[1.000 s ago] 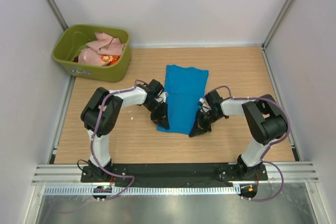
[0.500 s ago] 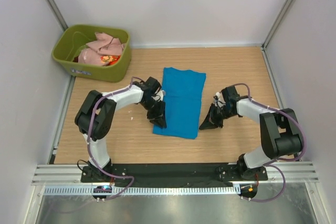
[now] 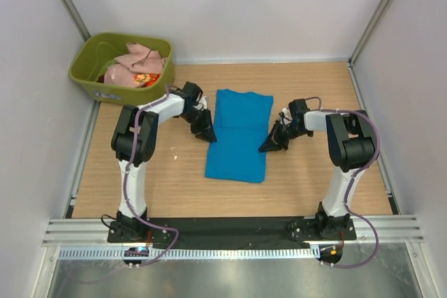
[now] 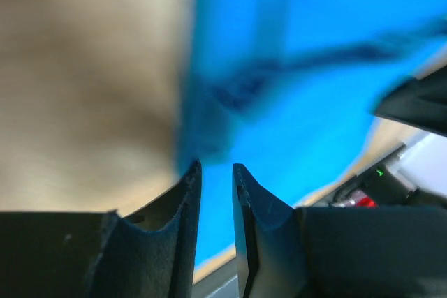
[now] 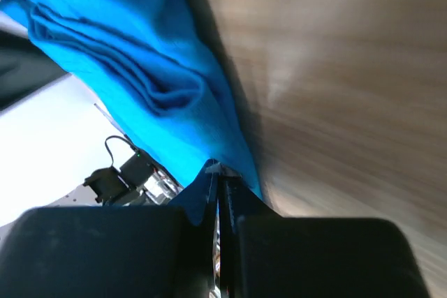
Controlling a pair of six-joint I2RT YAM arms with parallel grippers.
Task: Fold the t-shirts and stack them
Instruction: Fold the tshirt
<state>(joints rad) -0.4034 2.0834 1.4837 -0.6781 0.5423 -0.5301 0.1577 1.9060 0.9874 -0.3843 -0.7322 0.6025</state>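
The bright blue t-shirt (image 3: 237,137) lies folded into a long strip in the middle of the wooden table. My left gripper (image 3: 207,132) is at its left edge; in the left wrist view (image 4: 215,165) the jaws stand a little apart, with the blue cloth (image 4: 314,102) beyond them. My right gripper (image 3: 267,146) is at the right edge; in the right wrist view (image 5: 215,167) it is shut, with the blue cloth's (image 5: 140,54) edge at its tips. The pale pink shirt (image 3: 136,57) and the red-orange patterned shirt (image 3: 145,78) lie crumpled in the tub.
The olive-green plastic tub (image 3: 119,92) stands at the far left corner of the table. White walls with metal posts close in the back and both sides. Bare wood lies to the right of the blue shirt and near the front edge.
Both grippers have moved away from the near end of the blue shirt toward its middle, along its edges. The shirt's near end now lies wider and flatter.
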